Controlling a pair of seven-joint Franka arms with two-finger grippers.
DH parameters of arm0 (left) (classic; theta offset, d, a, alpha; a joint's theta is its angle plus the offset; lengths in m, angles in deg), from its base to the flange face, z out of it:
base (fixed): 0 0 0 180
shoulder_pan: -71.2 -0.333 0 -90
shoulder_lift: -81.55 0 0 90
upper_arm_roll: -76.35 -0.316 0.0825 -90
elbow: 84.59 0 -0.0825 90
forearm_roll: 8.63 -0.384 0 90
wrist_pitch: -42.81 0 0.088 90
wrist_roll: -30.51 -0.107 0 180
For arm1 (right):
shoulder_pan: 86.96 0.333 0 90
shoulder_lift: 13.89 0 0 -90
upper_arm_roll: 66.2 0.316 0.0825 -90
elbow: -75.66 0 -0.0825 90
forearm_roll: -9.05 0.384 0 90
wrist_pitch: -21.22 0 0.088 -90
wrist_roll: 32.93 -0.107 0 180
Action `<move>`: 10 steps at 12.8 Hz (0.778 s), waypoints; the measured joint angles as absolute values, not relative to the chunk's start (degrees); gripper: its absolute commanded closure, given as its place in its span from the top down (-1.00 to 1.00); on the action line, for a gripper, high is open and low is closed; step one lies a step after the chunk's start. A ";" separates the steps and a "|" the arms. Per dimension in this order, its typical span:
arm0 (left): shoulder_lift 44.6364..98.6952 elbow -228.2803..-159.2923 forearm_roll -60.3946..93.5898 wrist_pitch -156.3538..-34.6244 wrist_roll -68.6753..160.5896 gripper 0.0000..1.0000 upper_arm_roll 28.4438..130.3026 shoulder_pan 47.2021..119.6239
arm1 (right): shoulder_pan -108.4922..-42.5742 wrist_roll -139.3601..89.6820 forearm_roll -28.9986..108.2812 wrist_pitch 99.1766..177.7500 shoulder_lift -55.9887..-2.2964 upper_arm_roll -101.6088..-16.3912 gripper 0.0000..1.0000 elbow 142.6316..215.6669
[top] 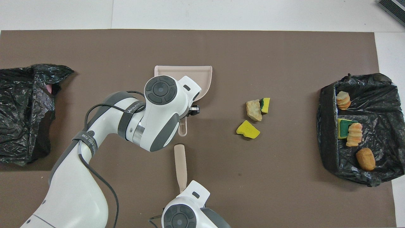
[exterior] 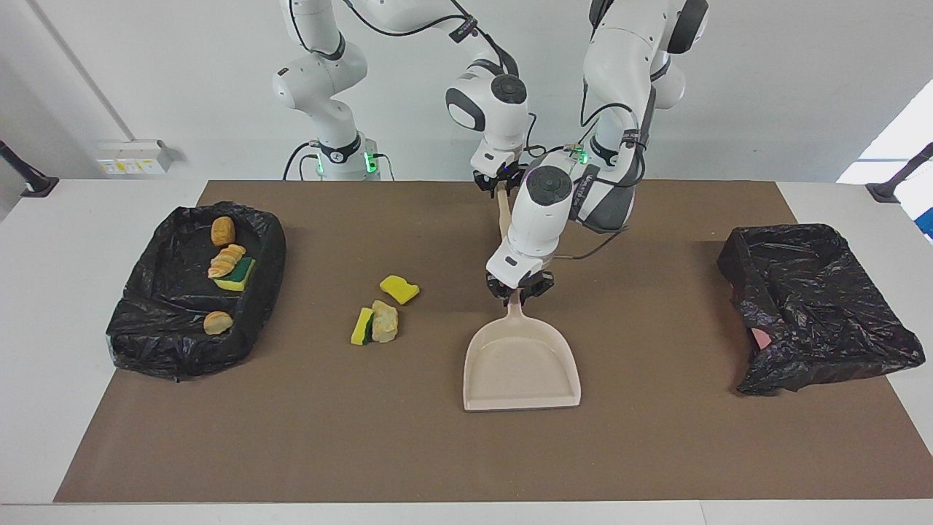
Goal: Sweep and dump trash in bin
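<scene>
text: strap band [top: 86, 139] on left arm, lower left of overhead view, white lettering too small to read | nothing else legible

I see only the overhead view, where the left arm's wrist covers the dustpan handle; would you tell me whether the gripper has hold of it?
Observer: Yes. In the facing view the left gripper has its fingers closed on the handle of the dustpan, just where it meets the pan.
Operator: Thank you. Is the pan raised?
Observer: No, it appears to lie flat on the brown mat.
Operator: And the right gripper, under its wrist?
Observer: The right gripper is down at the end of the brush handle nearer to the robots; whether it grips it, I cannot tell.
</scene>
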State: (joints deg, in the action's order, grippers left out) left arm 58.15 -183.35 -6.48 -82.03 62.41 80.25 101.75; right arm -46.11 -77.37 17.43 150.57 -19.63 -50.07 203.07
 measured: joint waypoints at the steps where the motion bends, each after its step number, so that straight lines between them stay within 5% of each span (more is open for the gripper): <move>1: 58.17 -183.33 -6.48 -82.03 62.41 -1.00 80.20 101.75 | -46.29 -77.37 16.57 150.57 -19.67 -50.26 -1.00 202.96; 10: 63.12 -180.34 -6.71 -72.10 41.36 -1.00 77.43 97.12 | -48.06 -77.37 14.01 148.96 -19.59 -50.47 -1.00 201.43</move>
